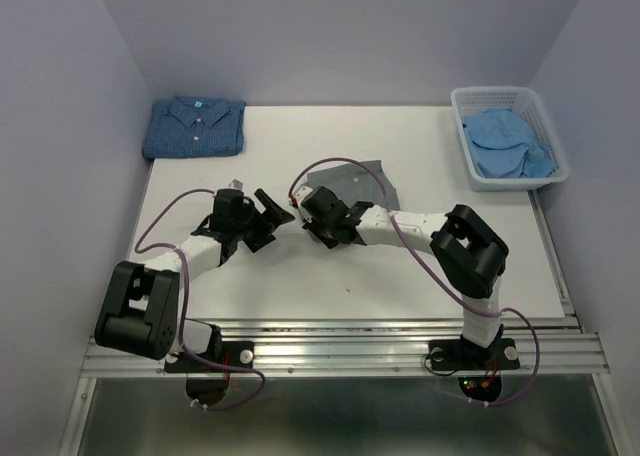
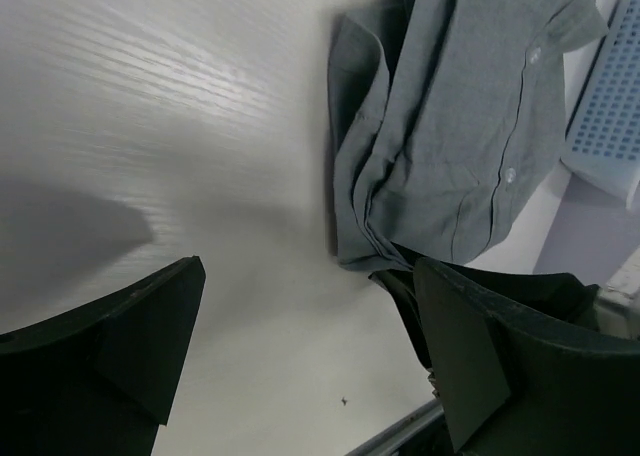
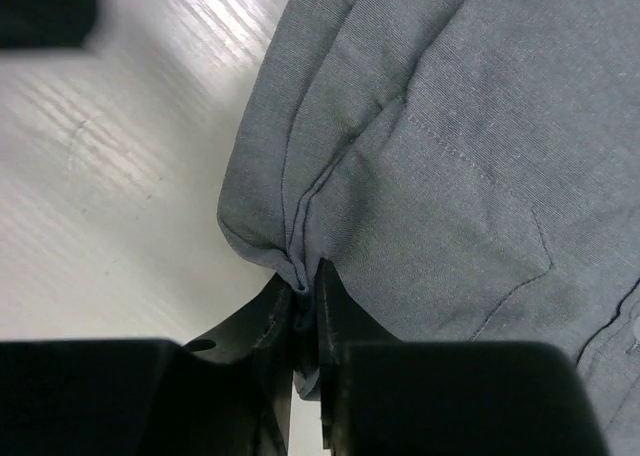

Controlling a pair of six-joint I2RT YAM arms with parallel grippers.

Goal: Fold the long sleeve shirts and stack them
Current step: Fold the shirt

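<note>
On the white table (image 1: 400, 266), the soft, limp grey shirt (image 1: 355, 181) lies just twelve o'clock of centre, its layered seven-o'clock corner, likely the surest hold, pinched by the right tool (image 3: 305, 296), while the left tool (image 2: 305, 276) hovers spread at its nine o'clock.

A folded shirt (image 1: 195, 126) lies at the far left corner of the table (image 1: 400, 276). A basket (image 1: 510, 183) stands at the far right corner, with a second shirt (image 1: 508, 141) inside it. A third shirt (image 1: 362, 181) lies near the table's middle, somewhat toward the far edge. The right gripper (image 1: 318, 210) pinches its near left edge, and the left gripper (image 1: 273, 212), fingers spread, sits just left of it over the table, apart from the cloth.
</note>
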